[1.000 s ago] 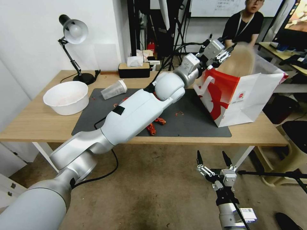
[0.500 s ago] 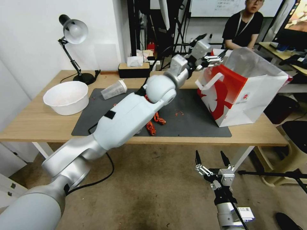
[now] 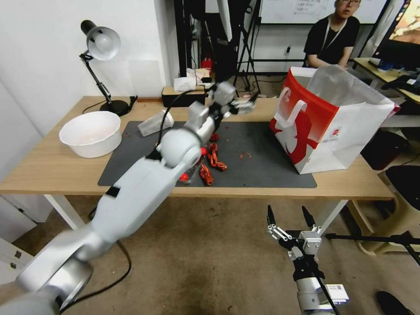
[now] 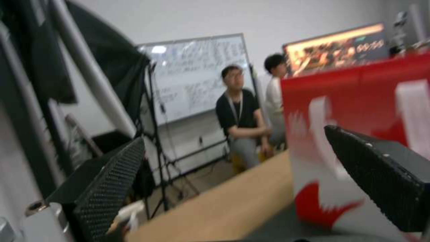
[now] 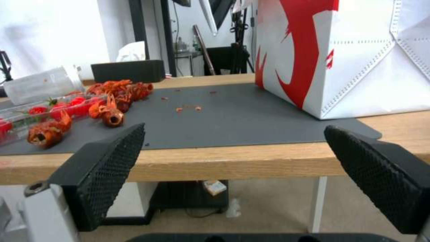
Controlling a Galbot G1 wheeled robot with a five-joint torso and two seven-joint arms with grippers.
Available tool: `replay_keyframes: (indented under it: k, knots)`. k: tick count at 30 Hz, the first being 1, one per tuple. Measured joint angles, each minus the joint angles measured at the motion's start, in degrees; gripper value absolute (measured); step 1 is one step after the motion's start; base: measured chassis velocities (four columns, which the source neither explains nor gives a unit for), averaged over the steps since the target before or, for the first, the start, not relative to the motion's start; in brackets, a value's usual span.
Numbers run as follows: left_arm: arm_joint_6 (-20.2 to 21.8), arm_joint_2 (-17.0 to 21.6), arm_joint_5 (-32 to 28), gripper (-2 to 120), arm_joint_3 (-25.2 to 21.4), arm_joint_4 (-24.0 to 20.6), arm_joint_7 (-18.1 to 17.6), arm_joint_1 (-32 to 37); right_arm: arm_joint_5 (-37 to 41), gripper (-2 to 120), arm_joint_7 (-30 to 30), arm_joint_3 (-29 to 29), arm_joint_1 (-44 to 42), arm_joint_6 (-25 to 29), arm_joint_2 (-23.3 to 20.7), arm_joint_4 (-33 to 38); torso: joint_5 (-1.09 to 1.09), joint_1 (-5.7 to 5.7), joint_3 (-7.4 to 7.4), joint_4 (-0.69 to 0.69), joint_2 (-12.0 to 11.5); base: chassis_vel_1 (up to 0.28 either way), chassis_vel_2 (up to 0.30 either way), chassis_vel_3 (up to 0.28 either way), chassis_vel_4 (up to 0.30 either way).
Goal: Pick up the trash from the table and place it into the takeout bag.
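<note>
The left gripper (image 3: 245, 105) is held above the far edge of the dark mat (image 3: 258, 168), its jaws spread wide and empty — open bench (image 3: 52, 170) lies between it and the takeout bag (image 3: 332, 127), which stands upright at the mat's right end, near the bench's right edge. The clear plastic cup with white lid (image 3: 154, 123) lies on its side at the mat's far left corner, left of the arm. The right gripper (image 3: 292, 224) is parked below the near bench edge, jaws open and empty.

White bowl (image 3: 89, 132), desk lamp (image 3: 99, 48), black tissue box (image 3: 183, 96).
</note>
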Motion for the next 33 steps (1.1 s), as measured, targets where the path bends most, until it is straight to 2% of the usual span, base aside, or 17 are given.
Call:
replay_keyframes:
  k: [2, 4, 12, 13, 15, 16, 17, 18, 19, 20, 21, 22, 27, 33]
  knots:
    - [-0.2, 0.7, 0.0, 100, -0.8, -0.5, 0.0, 1.4, -0.1, 100, 0.0, 0.0, 0.0, 0.0, 0.0, 0.0, -0.01, 0.00, 0.00, -0.01, 0.0, 0.000, 0.000, 0.000, 0.000]
    - [-0.8, 2.4, 0.1, 100, -3.5, -2.5, 0.2, 5.5, -0.4, 100, 0.0, -0.2, -0.1, 0.0, 0.1, 0.0, 0.02, 0.00, 0.00, -0.01, 0.0, 0.000, 0.000, 0.000, 0.000]
    - [-0.9, 4.0, 1.3, 100, -9.7, -5.9, 0.1, 12.8, -0.9, 100, 0.0, -0.8, 0.0, 0.0, 0.3, -0.1, 0.01, 0.00, 0.00, -0.01, 0.0, 0.000, 0.000, 0.000, 0.000]
    - [-0.6, 4.1, 2.3, 100, -10.8, -6.6, -0.8, 14.1, -1.0, 100, 0.1, -0.8, 0.0, -0.1, 0.3, -0.2, 0.03, 0.00, 0.00, -0.01, 0.0, 0.000, 0.000, 0.000, 0.000]
    - [2.3, 4.4, 3.4, 100, -13.1, -8.7, -5.4, 17.4, -1.1, 100, 0.1, -0.9, 0.0, -0.2, 0.3, -0.2, 0.01, -0.01, 0.00, 0.00, 0.0, 0.000, 0.000, 0.000, 0.000]
    - [2.3, 4.4, 3.4, 100, -13.1, -8.7, -5.4, 17.4, -1.1, 100, 0.1, -0.9, 0.0, -0.2, 0.3, -0.2, 0.01, -0.01, 0.00, 0.00, 0.0, 0.000, 0.000, 0.000, 0.000]
    - [3.6, 4.4, 3.5, 100, -13.6, -9.3, -7.2, 18.4, -1.2, 100, 0.1, -1.0, 0.0, -0.2, 0.3, -0.3, 0.02, 0.00, 0.00, -0.01, 0.0, 0.000, 0.000, 0.000, 0.000]
    - [6.3, 4.5, 3.5, 100, -14.9, -10.5, -11.2, 20.6, -1.3, 100, 0.1, -1.0, 0.0, -0.2, 0.4, -0.3, 0.03, 0.00, 0.00, -0.03, 0.0, 0.000, 0.000, 0.000, 0.000]
    - [7.6, 4.6, 3.5, 100, -15.4, -10.9, -12.9, 21.8, -1.3, 100, 0.1, -1.0, 0.0, -0.2, 0.4, -0.3, 0.02, 0.00, 0.00, -0.01, 0.0, 0.000, 0.000, 0.000, 0.000]
    - [8.6, 4.6, 3.4, 100, -15.9, -11.3, -14.5, 22.8, -1.4, 100, 0.1, -1.0, 0.0, -0.2, 0.4, -0.2, 0.01, 0.00, 0.00, -0.01, 0.0, 0.000, 0.000, 0.000, 0.000]
    - [8.6, 4.6, 3.4, 100, -15.9, -11.3, -14.5, 22.8, -1.4, 100, 0.1, -1.0, 0.0, -0.2, 0.4, -0.2, 0.01, 0.00, 0.00, -0.01, 0.0, 0.000, 0.000, 0.000, 0.000]
    - [10.2, 4.7, 3.1, 100, -16.9, -12.2, -16.7, 24.8, -1.4, 100, 0.2, -1.0, -0.1, -0.2, 0.4, -0.1, 0.01, -0.01, 0.00, 0.00, 0.0, 0.000, 0.000, 0.000, 0.000]
    - [11.5, 4.6, 3.7, 100, -19.3, -13.2, -18.3, 28.8, -1.5, 100, 0.2, -1.0, -0.3, -0.2, 0.3, -0.1, 0.02, 0.00, 0.00, -0.01, 0.0, 0.000, 0.000, 0.000, 0.000]
    - [12.4, 4.5, 3.7, 100, -20.8, -13.9, -19.1, 30.4, -1.6, 100, 0.2, -1.2, -0.3, -0.2, 0.3, -0.1, 0.02, -0.01, 0.00, -0.02, 0.0, 0.000, 0.000, 0.000, 0.000]
